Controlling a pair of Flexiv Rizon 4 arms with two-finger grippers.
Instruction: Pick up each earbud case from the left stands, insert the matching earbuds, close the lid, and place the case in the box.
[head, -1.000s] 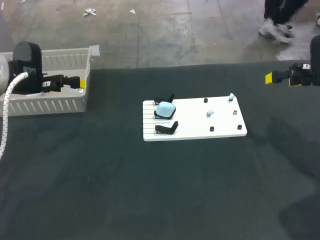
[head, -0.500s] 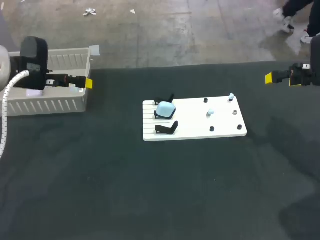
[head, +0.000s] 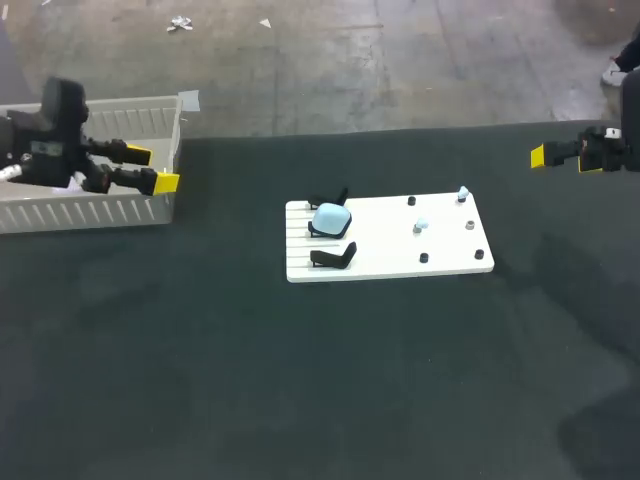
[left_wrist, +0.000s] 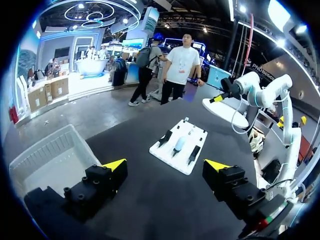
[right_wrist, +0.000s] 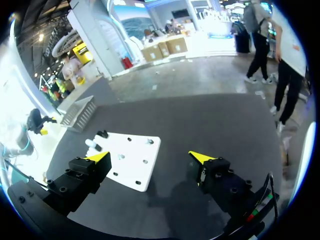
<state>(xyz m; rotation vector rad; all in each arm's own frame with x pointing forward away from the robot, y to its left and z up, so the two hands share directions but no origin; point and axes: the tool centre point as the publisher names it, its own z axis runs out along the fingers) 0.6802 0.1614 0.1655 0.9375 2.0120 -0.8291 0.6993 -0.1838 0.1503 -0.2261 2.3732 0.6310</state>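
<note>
Your left gripper (head: 152, 169) is spread wide and holds nothing. It is in the upper left of the head view, at the right end of the white box (head: 100, 205). Your right gripper (right_wrist: 150, 157), at that view's upper right edge, is likewise wide apart and empty. The light blue earbud case (head: 331, 218) sits on the middle of 3 black stands (head: 333, 258) at the left end of the white board (head: 390, 255), centre frame. Its long axis runs roughly left-right. 2 light blue earbuds (head: 421, 226) rest on the board's right half.
</note>
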